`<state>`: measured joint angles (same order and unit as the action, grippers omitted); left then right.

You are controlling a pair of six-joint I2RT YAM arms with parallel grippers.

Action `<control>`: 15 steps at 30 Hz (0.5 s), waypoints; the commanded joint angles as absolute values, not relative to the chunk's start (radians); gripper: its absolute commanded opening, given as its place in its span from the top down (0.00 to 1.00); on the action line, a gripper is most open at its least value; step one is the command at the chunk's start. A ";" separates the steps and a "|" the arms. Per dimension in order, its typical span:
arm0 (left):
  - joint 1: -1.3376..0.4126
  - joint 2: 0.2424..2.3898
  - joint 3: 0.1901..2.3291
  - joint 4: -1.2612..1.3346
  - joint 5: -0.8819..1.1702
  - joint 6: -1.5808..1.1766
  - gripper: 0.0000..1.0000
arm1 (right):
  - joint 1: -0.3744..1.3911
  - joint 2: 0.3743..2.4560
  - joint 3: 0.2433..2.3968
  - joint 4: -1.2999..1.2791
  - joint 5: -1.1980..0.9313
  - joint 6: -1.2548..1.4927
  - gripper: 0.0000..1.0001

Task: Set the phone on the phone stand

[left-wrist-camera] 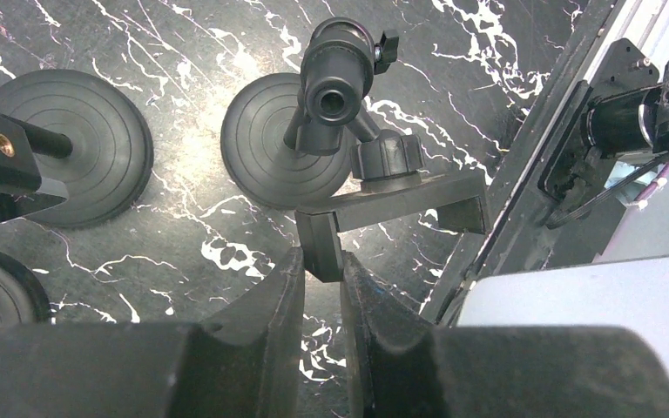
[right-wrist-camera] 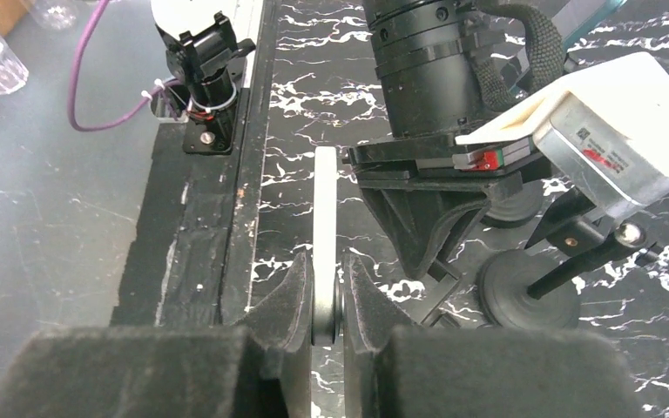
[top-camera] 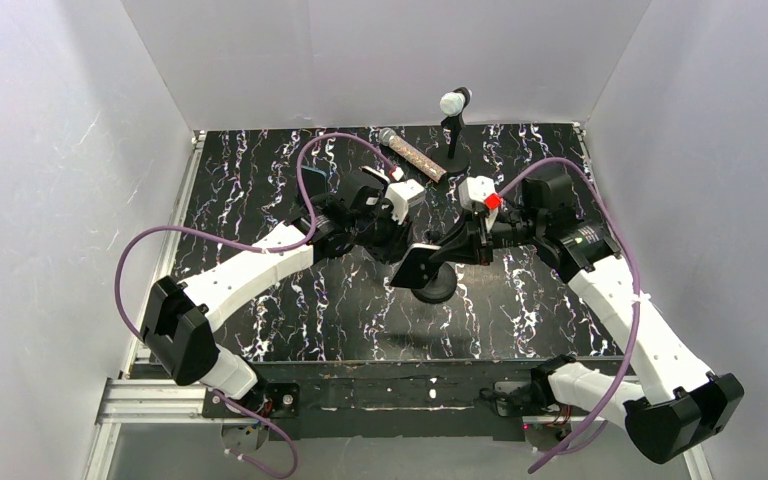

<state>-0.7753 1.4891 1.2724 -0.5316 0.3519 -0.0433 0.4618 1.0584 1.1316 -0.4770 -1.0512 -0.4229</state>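
While the right hand [right-wrist-camera: 325, 280] pinches the phone [right-wrist-camera: 324, 205] tight between its two black fingers [right-wrist-camera: 286, 294], the phone sticks up out of the grip on its thin side. From that wrist camera only its edge shows. It looks like a skinny pale strip with a round top.

From above, the phone is a flat dark slab tipped at a slant. It is held up in the air over the middle of the counter [top-camera: 260, 190]. It hangs high above the round black foot of the phone stand [top-camera: 440, 291] and does not lie on the counter.

The left hand [left-wrist-camera: 320, 263] is almost closed. Its fingers squeeze one bent end of the bar [left-wrist-camera: 401, 198] at the top of the stand. The stand has a flat round foot with rings on it, a short thick post, a ball joint, and then that straight bar with a hook at each end. All of it is black.

I cannot tell if the phone touches the bar. The two hands are very close, nearly nose to nose.

Far back on the counter a sparkly microphone [top-camera: 412, 155] lies on its side. Near it, a small black holder [top-camera: 453, 103] with a white ball on top stands upright.
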 commanded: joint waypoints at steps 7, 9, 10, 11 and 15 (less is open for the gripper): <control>-0.783 1.480 1.322 -0.552 0.386 -0.032 1.00 | 0.483 1.055 1.145 -0.397 -1.107 -0.617 0.99; -0.784 1.478 1.321 -0.553 0.386 -0.031 1.00 | 0.485 1.070 1.158 -0.432 -1.108 -0.668 0.99; -0.784 1.476 1.319 -0.554 0.384 -0.032 1.00 | 0.486 1.079 1.171 -0.459 -1.100 -0.691 0.99; -0.785 1.473 1.318 -0.554 0.382 -0.032 1.00 | 0.486 1.085 1.177 -0.473 -1.090 -0.698 0.99; -0.785 1.470 1.317 -0.554 0.382 -0.030 1.00 | 0.488 1.100 1.171 -0.474 -1.053 -0.716 0.99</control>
